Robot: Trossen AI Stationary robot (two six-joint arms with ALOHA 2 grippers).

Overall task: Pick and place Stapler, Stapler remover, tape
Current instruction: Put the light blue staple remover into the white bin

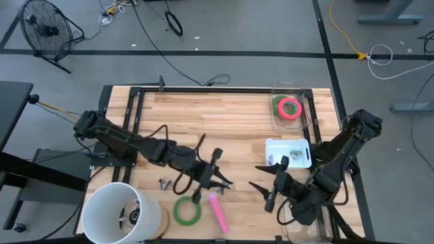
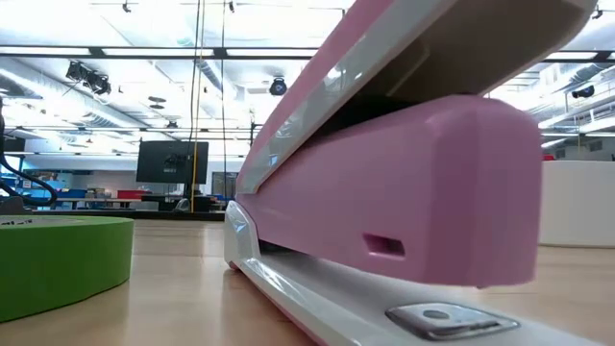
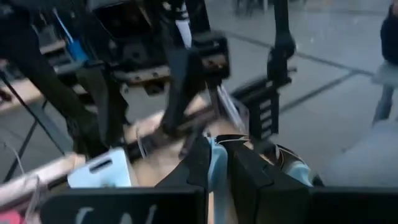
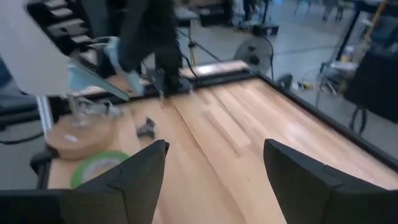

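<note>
Lying flat near the front edge, pink stapler (image 1: 218, 211) sits just beside a green tape roll (image 1: 186, 211); a red-pink roll on a green one (image 1: 289, 108) rests in a clear bin (image 1: 277, 122) at the far right. Left gripper (image 1: 211, 177) hovers just behind the stapler, fingers (image 3: 205, 165) nearly closed, something small held. Right gripper (image 1: 266, 185) spread wide, empty, beside a white tray (image 1: 277, 146).

1. I see even, bright overhead light on the table (image 1: 230, 122), with only soft shadows.
2. Ceiling lights (image 2: 144, 53) glare at table level.
3. The pink stapler (image 2: 404, 202) looms close and soft-edged.
4. Both wrist views look motion-blurred.
</note>
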